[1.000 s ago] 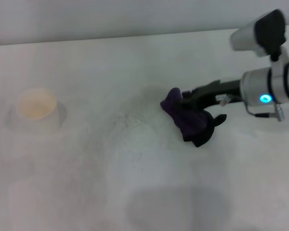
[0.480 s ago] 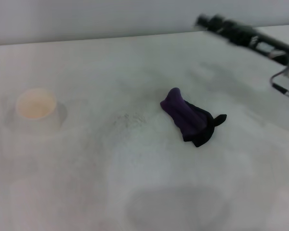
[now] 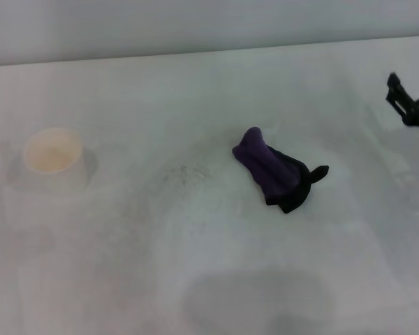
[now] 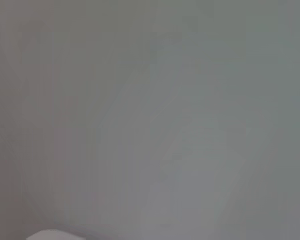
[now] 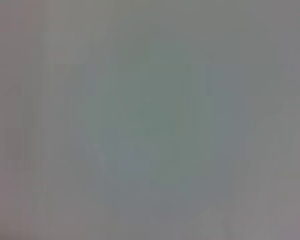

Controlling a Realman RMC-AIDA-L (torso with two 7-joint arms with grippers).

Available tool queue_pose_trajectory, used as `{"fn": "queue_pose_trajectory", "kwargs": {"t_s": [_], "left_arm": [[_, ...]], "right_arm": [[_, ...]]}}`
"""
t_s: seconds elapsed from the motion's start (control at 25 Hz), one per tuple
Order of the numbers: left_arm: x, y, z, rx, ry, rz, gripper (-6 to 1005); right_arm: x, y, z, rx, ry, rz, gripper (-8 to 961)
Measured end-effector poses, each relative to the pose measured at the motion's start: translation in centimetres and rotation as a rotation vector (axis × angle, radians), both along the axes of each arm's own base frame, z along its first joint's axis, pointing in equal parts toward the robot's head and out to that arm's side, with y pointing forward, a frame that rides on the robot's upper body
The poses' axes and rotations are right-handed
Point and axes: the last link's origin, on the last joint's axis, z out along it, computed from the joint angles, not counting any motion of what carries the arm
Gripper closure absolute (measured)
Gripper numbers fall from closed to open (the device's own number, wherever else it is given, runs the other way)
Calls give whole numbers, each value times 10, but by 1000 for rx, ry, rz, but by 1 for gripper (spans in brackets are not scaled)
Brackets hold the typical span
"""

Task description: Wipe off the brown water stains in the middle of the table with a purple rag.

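The purple rag (image 3: 274, 174) lies bunched in the middle of the table (image 3: 195, 84), with nothing holding it. No brown stains show on the table; only a faint grey speckled smudge (image 3: 185, 174) lies just beside the rag, so the wiping seems finished and the rag set down. The right gripper (image 3: 403, 103) is at the table's right edge, well apart from the rag, its jaws spread and empty. A paper cup (image 3: 52, 153) stands far left. The left gripper is not visible.
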Motion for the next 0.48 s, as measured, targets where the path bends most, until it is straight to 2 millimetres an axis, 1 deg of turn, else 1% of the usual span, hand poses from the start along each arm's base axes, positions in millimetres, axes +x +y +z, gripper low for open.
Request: {"fn": "queue_pose_trajectory", "kwargs": {"t_s": [0.08,0.16,0.28,0.48], "left_arm": [[0,2,0,-8,3,8,106],[0,5,0,-9,5,7,106],[3,9,0,-12,6,0,106],[6,15,0,-22,13,-7,106]], "right_arm": [[3,-1,-2,-10,-62,-15,96],[5,0,-4,-23,-58,-34,104],[9,0,-5,-32,3,-70,118],[9,2,-5,-32,127,-91,121]]}}
